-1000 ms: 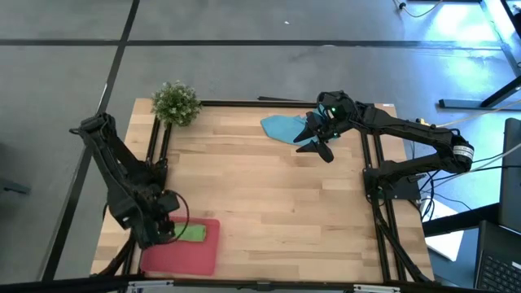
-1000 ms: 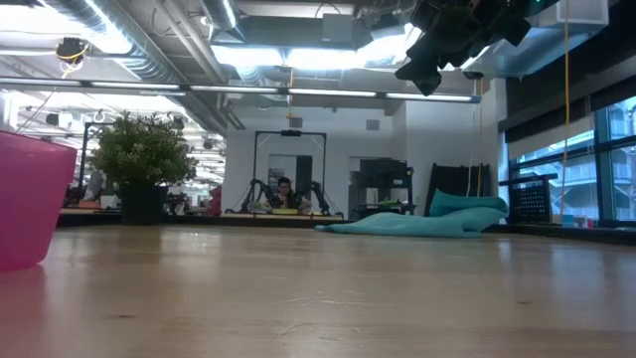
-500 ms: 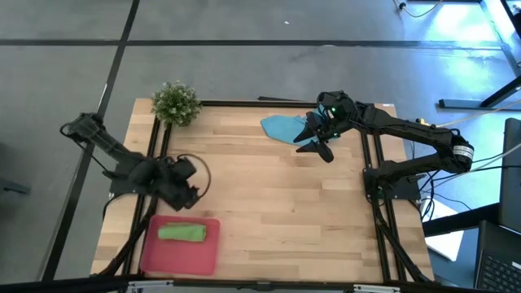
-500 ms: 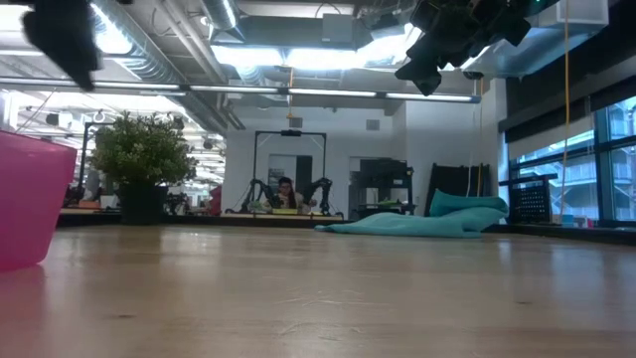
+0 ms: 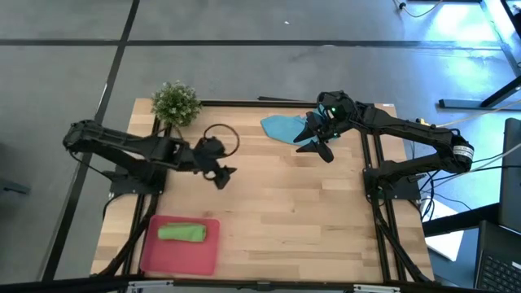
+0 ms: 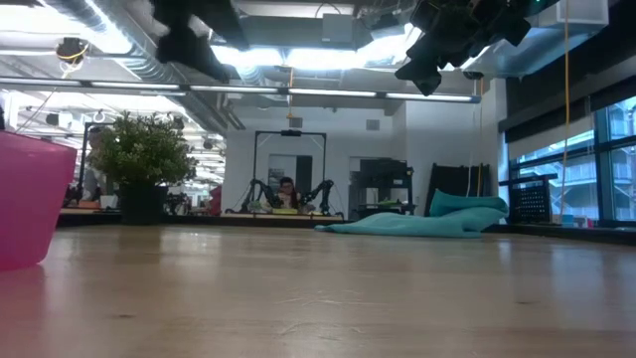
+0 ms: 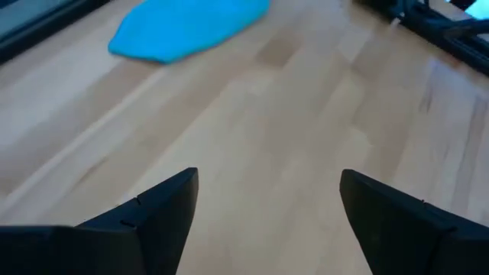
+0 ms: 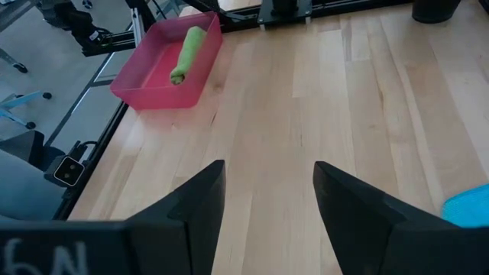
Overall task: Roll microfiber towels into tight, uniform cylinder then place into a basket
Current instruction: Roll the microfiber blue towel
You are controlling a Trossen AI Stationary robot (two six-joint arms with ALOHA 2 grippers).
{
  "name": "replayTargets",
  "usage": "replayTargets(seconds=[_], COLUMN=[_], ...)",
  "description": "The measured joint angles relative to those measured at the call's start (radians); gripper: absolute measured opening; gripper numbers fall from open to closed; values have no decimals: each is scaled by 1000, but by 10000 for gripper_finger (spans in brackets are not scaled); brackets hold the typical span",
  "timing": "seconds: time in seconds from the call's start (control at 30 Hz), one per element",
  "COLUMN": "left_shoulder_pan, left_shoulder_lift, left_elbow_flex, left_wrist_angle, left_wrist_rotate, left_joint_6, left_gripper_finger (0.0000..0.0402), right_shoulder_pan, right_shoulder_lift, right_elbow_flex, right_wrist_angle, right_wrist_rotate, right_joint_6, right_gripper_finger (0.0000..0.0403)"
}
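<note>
The lime green towel lies rolled up inside the pinkish-red tray at the table's near left; both show in the right wrist view, the towel in the tray. The light blue towel lies crumpled and flat on the table at the far right; it also shows in the left wrist view and the low view. My left gripper is open and empty above the table's middle left. My right gripper is open and empty, held high just beside the blue towel.
A small green bushy plant stands at the table's far left corner. Black frame rails run along the table's left and right sides. Bare wood lies between the two grippers across the table's middle.
My left gripper has risen from the tray, leaving the rolled green towel in it, and has swung toward the table's far right, toward the blue towel. My right arm has kept still.
</note>
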Motion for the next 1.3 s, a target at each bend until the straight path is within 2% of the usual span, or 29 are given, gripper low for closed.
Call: replayTargets(seconds=[0.1, 0.23, 0.4, 0.47, 0.7, 0.77, 1.07, 1.3], left_shoulder_pan=[66, 130, 174, 189, 227, 241, 309, 350], left_shoulder_lift=[57, 116, 144, 146, 140, 140, 140, 140], left_elbow_flex=[0, 0, 0, 0, 0, 0, 0, 0], left_wrist_angle=[58, 127, 175, 171, 175, 172, 172, 172], left_wrist_rotate=[35, 89, 87, 86, 88, 88, 90, 163], left_joint_6=[40, 67, 62, 64, 235, 268, 402, 450], left_gripper_finger=[307, 307, 307, 307, 307, 307, 307, 307], right_shoulder_pan=[0, 0, 1, 2, 1, -6, -48, -84], right_shoulder_lift=[0, 0, 0, 0, 5, 20, 167, 243], right_elbow_flex=[0, 0, 0, 0, 0, 0, 0, 0], right_wrist_angle=[-1, 12, 30, 15, -151, -183, -233, -241], right_wrist_rotate=[0, 8, 39, 118, 538, 604, 628, 629], right_joint_6=[5, 102, 133, 171, 337, 412, 658, 649], right_gripper_finger=[200, 200, 200, 200, 200, 200, 200, 200])
